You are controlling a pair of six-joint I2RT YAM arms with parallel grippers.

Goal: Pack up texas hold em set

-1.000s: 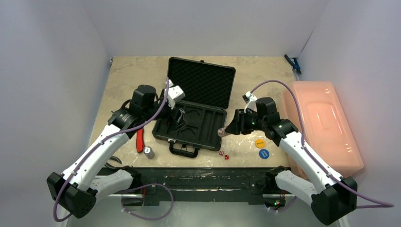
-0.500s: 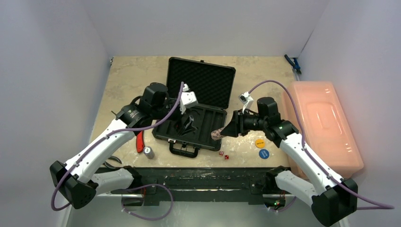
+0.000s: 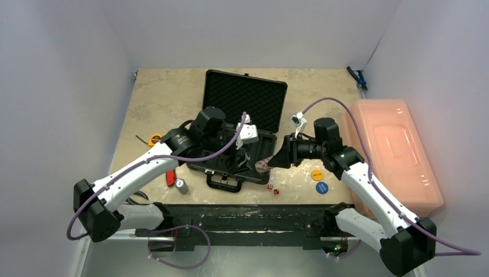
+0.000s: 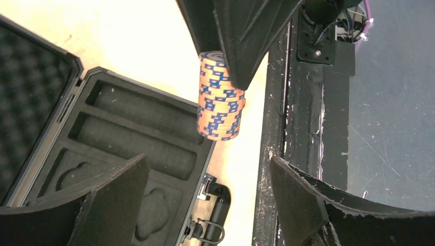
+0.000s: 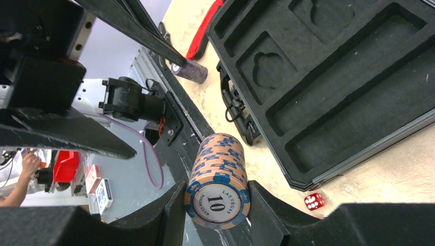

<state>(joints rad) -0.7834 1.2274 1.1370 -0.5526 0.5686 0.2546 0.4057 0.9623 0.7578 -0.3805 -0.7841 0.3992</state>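
Black hard briefcase (image 3: 254, 107) w/ moulded foam tray (image 5: 328, 77): open, mid-table. Orange-and-blue poker chip stack (image 5: 218, 174) clamped btwn R gripper (image 5: 217, 205) fingers, held in air by case's front-right corner. L gripper (image 4: 205, 215) spread wide, empty, above tray.

We see the briefcase (image 3: 260, 140) as hard black plastic with a matt shell, its lid lined with dimpled egg-crate foam (image 3: 245, 103) and its base filled by a moulded tray (image 5: 359, 77) whose black face looks soft, flocked and dull. The chip stack (image 5: 218, 174) appears to be smooth clay-like composite with a faint sheen and a printed paper-like label, the fingers (image 5: 269, 220) of the right gripper (image 5: 218, 200) are matt black with rough, frayed edges, and the red die (image 5: 313, 201) is glossy. We read the table (image 3: 167, 92) as smooth, pale, stone-patterned laminate, and the bin (image 3: 398, 150) as translucent pink plastic with a gentle gloss.
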